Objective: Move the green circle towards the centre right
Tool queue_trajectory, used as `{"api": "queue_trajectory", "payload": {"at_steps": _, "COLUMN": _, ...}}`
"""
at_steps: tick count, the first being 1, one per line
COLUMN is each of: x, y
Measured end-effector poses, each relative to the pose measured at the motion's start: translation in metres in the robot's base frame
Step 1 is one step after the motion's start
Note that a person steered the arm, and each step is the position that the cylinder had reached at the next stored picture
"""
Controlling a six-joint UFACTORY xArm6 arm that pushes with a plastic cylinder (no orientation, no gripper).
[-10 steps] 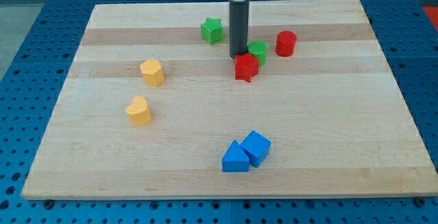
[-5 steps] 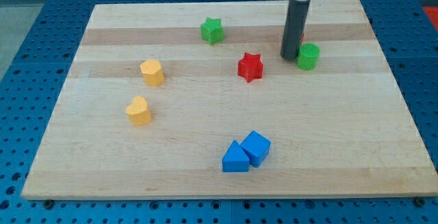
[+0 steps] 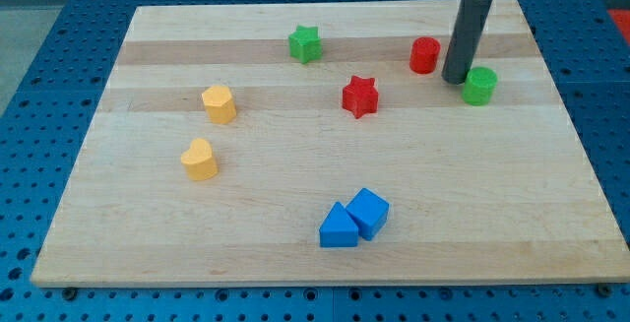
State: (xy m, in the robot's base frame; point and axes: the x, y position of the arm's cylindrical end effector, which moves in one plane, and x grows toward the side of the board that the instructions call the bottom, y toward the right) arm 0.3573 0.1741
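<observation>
No text, label, brand, number or sign can be read anywhere in the view: the blocks, the board and the surface under it all show plain faces.

My tip (image 3: 455,80) wedged between red cylinder (image 3: 425,55) and green circle (image 3: 480,86); board (image 3: 551,164) right of circle open; red star (image 3: 360,96) well left
</observation>
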Motion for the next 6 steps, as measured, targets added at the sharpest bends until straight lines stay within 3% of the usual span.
{"api": "queue_trajectory", "payload": {"at_steps": 6, "x": 0.028, "y": 0.016}}
